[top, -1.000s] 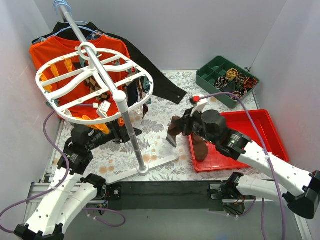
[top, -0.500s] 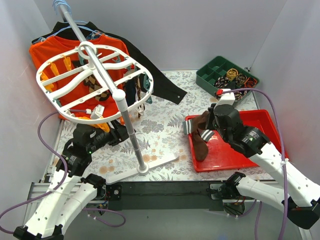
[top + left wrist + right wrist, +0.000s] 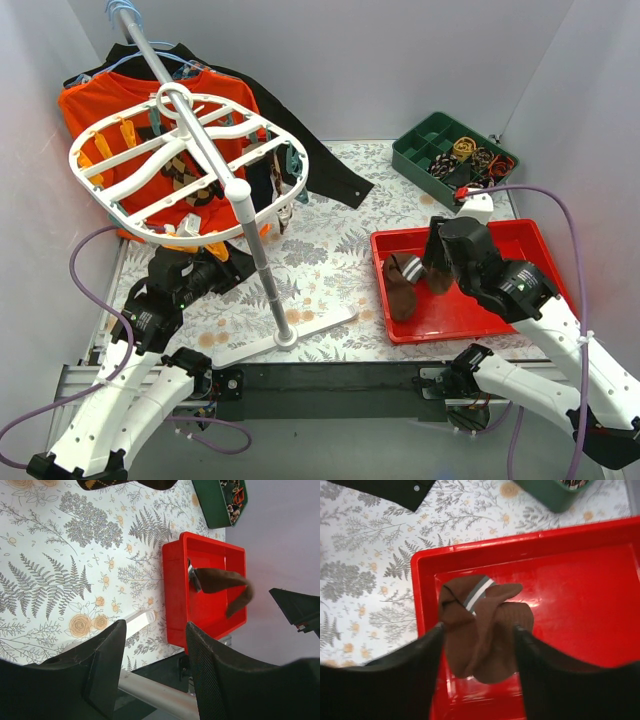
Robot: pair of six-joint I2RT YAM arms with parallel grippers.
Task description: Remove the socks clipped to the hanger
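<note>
The white oval hanger (image 3: 100, 160) stands on its grey-white pole (image 3: 255, 250). An argyle sock (image 3: 185, 172) and dark socks (image 3: 262, 182) hang from its clips. Brown socks (image 3: 402, 285) lie in a heap in the red tray (image 3: 520, 240). My right gripper (image 3: 430, 270) hovers well above them, open. In the right wrist view the brown heap (image 3: 480, 630) lies below and between the spread fingers, with my right gripper (image 3: 478, 627) gripping nothing. My left gripper (image 3: 228, 262) sits low under the hanger. It is open (image 3: 156, 630), with the pole (image 3: 150, 695) crossing behind its fingers.
A green compartment box (image 3: 455, 160) of small items stands at the back right. An orange shirt (image 3: 90, 110) and a long black garment (image 3: 330, 170) hang behind the hanger. The stand's white foot (image 3: 300, 330) lies on the floral cloth.
My right gripper carried a brown sock rightwards over the red tray and opened. The sock now lies on the heap in the tray. The hanger swung slightly; the left gripper moved a little sideways and down.
</note>
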